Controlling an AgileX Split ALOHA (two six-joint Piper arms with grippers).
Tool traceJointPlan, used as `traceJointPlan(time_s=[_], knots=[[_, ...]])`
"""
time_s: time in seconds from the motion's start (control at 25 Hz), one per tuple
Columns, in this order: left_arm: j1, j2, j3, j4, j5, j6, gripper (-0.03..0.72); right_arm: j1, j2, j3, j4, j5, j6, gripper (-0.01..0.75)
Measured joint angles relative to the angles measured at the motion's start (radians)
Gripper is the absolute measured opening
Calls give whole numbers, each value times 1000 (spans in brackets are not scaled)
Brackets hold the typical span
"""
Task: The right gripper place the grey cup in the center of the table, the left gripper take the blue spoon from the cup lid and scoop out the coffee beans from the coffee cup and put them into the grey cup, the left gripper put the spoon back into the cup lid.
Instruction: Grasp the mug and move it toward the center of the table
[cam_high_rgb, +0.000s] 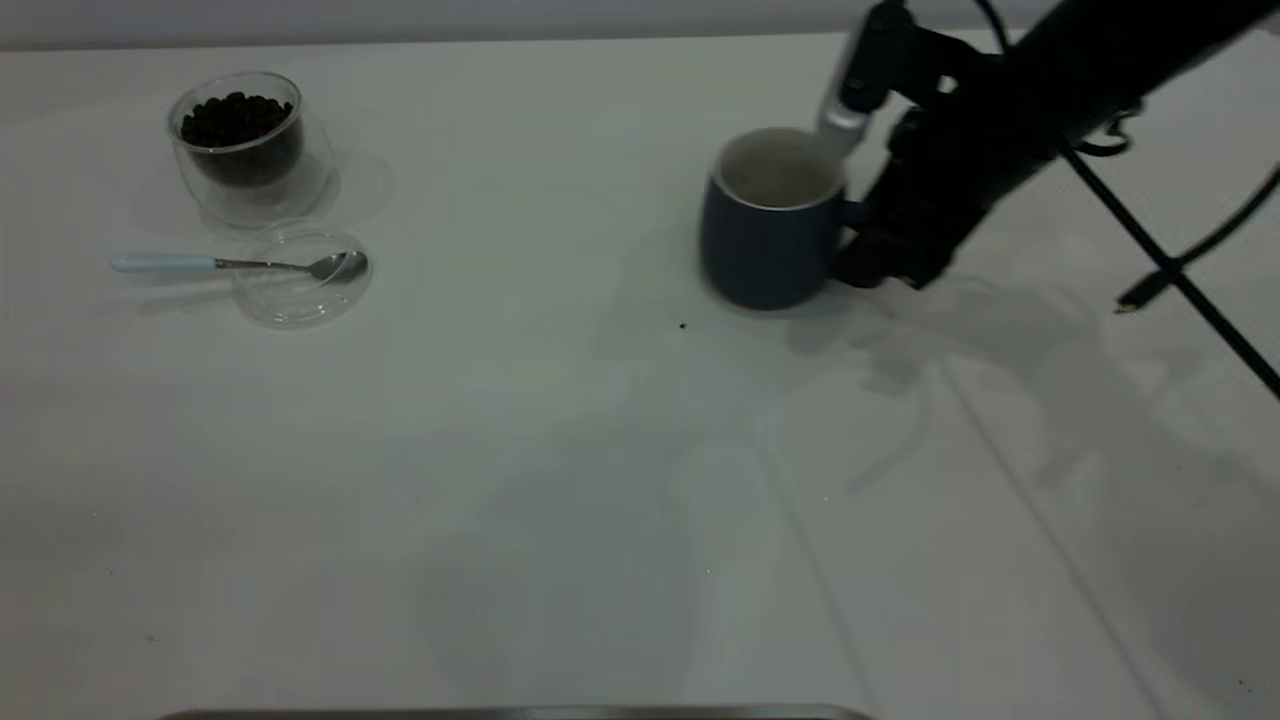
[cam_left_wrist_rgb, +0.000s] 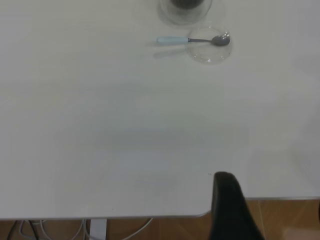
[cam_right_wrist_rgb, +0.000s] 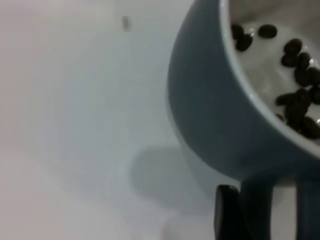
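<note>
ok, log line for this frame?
right claw: at grey cup handle | blue spoon: on cup lid | left claw: idle, table edge

The mug (cam_high_rgb: 768, 235) is dark blue-grey outside with a white inside and a pale rim, and the beans (cam_right_wrist_rgb: 295, 95) lying in it are dark brown to black. The glass cup (cam_high_rgb: 240, 145) and the round lid (cam_high_rgb: 300, 275) are clear, the cup's beans (cam_high_rgb: 237, 118) near black, while the spoon (cam_high_rgb: 240, 264) has a pale light-blue handle and a shiny silver bowl. The table (cam_high_rgb: 500, 480) is plain matte white with a few tiny dark specks, and the right gripper (cam_high_rgb: 890, 265) is black.
</note>
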Motion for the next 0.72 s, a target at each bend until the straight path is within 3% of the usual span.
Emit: traceJointPlan(time_s=[0.4,0.72], knots=[[0,0,0,0,0,-1,486,99,71,-177,129,58,0,358],[0,0,0,0,0,-2,486,130,91,-205,163,100,0,358]])
